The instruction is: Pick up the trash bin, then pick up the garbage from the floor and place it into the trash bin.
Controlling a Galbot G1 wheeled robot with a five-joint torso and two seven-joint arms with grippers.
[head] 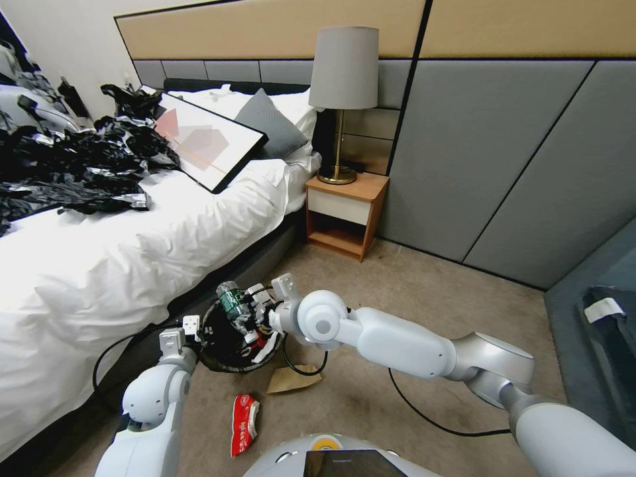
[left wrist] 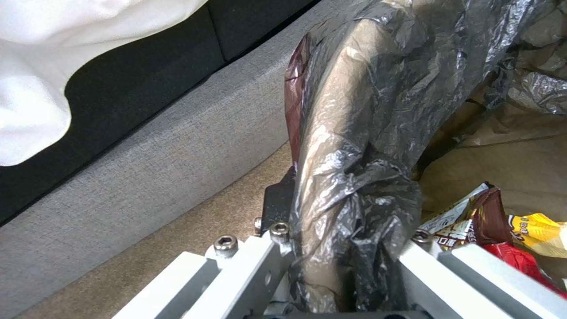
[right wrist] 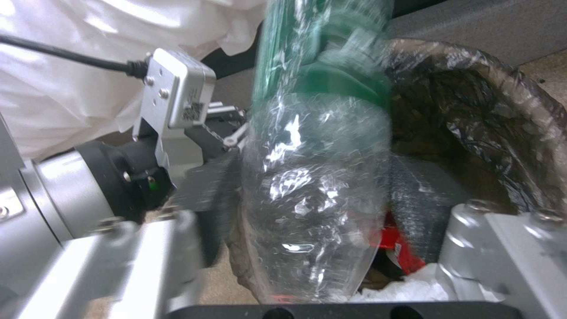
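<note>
A: Where do things stand?

B: The left gripper [left wrist: 348,266] is clamped on the rim of the bin [head: 228,341], liner pinched between its fingers, holding it beside the bed [head: 132,245]. The right gripper [right wrist: 319,248] is letting go of a clear bottle [right wrist: 319,177] with a green label, poised over the bin's mouth.

A: What might go wrong?

B: My guess is the bottle. It's tall against that opening and stands nearly upright; let go off-centre, it could catch the rim and roll out onto the carpet [head: 411,291]. The left hold is also on one edge only, through slippery plastic, so a knock from the right arm could tip the bin or pull the liner loose. The bin already holds wrappers [left wrist: 508,230], so the bottle may perch on top rather than sink.

A: Anything left on the floor?

B: A red-and-white wrapper [head: 244,424] near the robot and a brown paper bag [head: 291,379] just right of the bin.

A: And the room?

B: Beige carpet, short pile. White bedding on the left with black plastic bags [head: 73,165] and a framed picture [head: 205,142] on it. Far off, a wooden nightstand [head: 344,215] with a lamp [head: 343,86], grey padded wall panels behind.
</note>
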